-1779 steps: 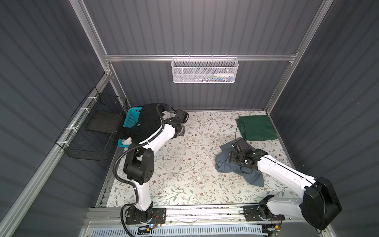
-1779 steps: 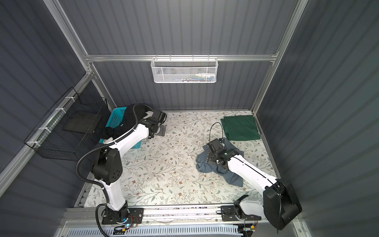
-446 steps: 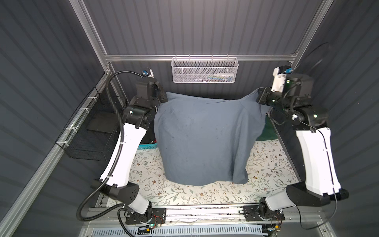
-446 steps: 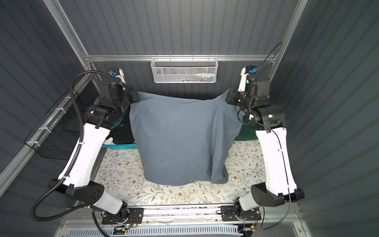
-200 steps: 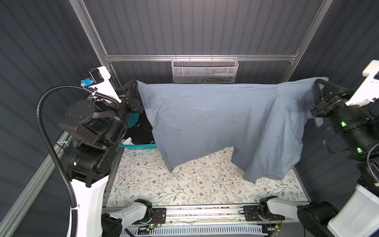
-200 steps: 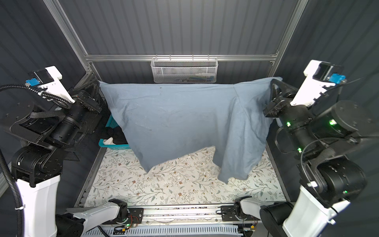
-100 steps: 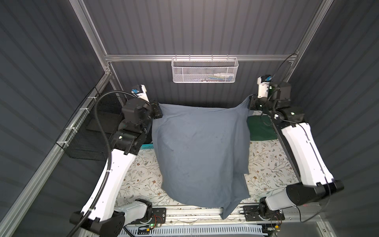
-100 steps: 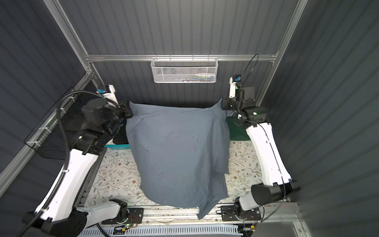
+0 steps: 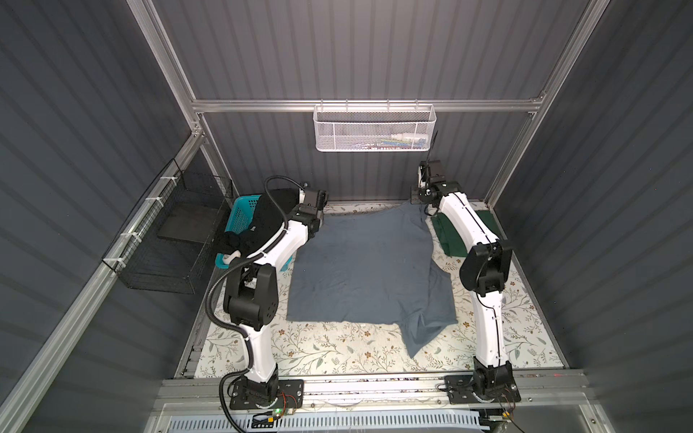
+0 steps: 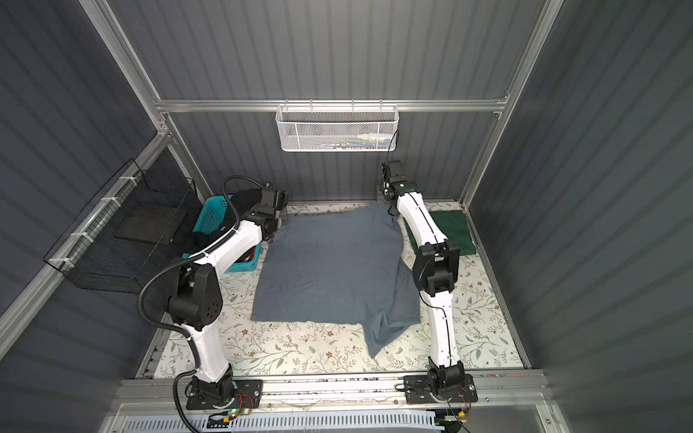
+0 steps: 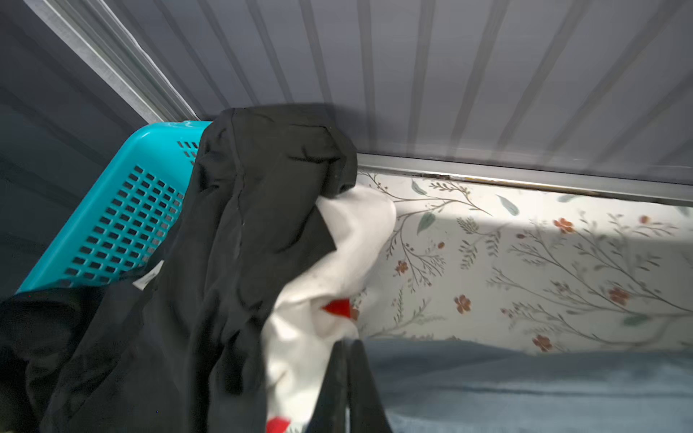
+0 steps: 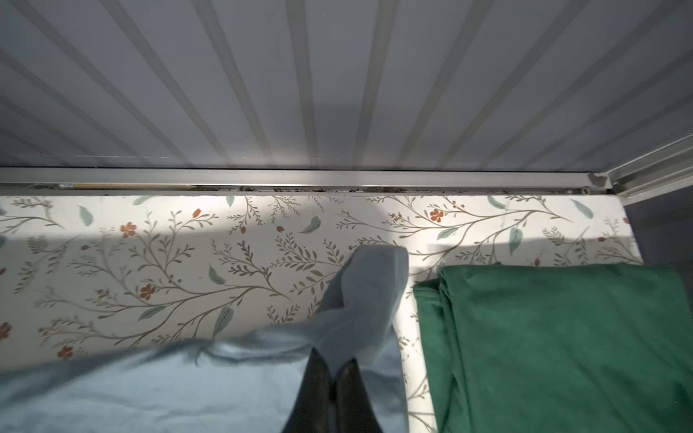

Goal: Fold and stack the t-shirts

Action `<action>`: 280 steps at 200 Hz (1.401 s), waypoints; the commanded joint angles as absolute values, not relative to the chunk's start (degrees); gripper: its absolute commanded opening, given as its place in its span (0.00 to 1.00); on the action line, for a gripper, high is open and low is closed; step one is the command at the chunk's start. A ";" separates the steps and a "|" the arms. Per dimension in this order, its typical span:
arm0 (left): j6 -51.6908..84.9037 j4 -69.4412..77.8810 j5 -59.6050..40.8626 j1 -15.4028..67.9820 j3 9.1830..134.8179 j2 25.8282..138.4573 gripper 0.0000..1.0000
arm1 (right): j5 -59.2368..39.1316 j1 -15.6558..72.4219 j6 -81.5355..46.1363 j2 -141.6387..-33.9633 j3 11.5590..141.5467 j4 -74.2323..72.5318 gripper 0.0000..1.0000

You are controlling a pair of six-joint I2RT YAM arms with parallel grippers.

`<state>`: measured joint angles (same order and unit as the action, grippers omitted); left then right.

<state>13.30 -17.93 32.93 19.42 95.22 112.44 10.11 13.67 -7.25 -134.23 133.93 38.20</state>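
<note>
- Nearest the rail, the floral table cover (image 9: 337, 348) lies bare. The blue-grey t-shirt (image 9: 367, 270) ends here. Its hem runs straight on the left arm's side, but on the right arm's side a flap is bunched and pokes towards the rail. I judge that it needs smoothing before any fold.
- In both top views the body of the shirt (image 10: 330, 270) lies spread flat mid-table between the two arms, laid wide so that it can be folded cleanly.
- At its far edge each arm reaches low to a corner. The right gripper (image 12: 335, 360) is clamped on a pinch of the blue-grey cloth, which stands up past its fingers. The left gripper (image 11: 348, 348) has its fingers pressed together at the other corner. It seems to pinch the cloth, though the wrist view cuts the contact off.
- Gripping both far corners pulls that edge straight.
- Near the right gripper, the green t-shirt (image 12: 562, 345) lies folded in the far corner. By my reading it is the base of the stack.
- Far on the left arm's side, the turquoise basket (image 11: 123, 210) holds the waiting black t-shirt (image 11: 232, 243), white t-shirt (image 11: 337, 255) and some red cloth (image 11: 337, 307), all spilling over its rim.
- A small white tag (image 11: 148, 279) shows on the black one. Nothing on it can be read, and no brand shows anywhere.
</note>
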 commanded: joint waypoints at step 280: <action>18.36 -2.76 27.88 18.37 76.48 107.58 0.00 | 2.62 16.95 -18.49 -109.65 96.42 42.50 0.00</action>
